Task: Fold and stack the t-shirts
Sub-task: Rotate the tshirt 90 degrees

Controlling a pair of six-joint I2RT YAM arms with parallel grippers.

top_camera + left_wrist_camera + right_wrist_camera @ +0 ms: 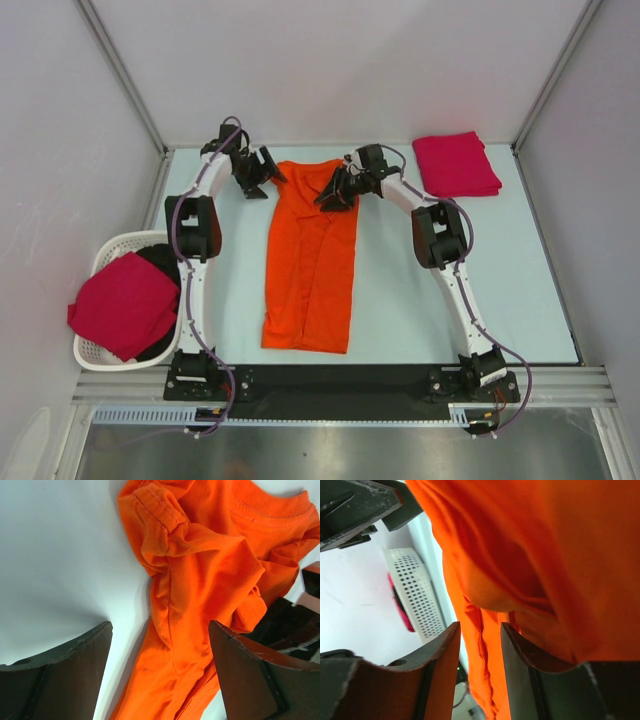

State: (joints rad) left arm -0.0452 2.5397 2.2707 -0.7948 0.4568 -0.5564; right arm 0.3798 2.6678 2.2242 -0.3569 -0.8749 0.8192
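Top external view showed the orange shirt (310,265) lying flat. The left gripper (266,180) was wide open. The right gripper (332,194) touched the shirt; I could not tell if it held it.

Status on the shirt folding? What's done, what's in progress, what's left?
Done: one folded crimson shirt sits at the table's far right corner. In hand: the orange shirt is a long narrow strip mid-table; left gripper open over its collar end, right gripper on it, grip unclear. Left: finish that fold, stack it, then the unfolded crimson shirt in the basket.
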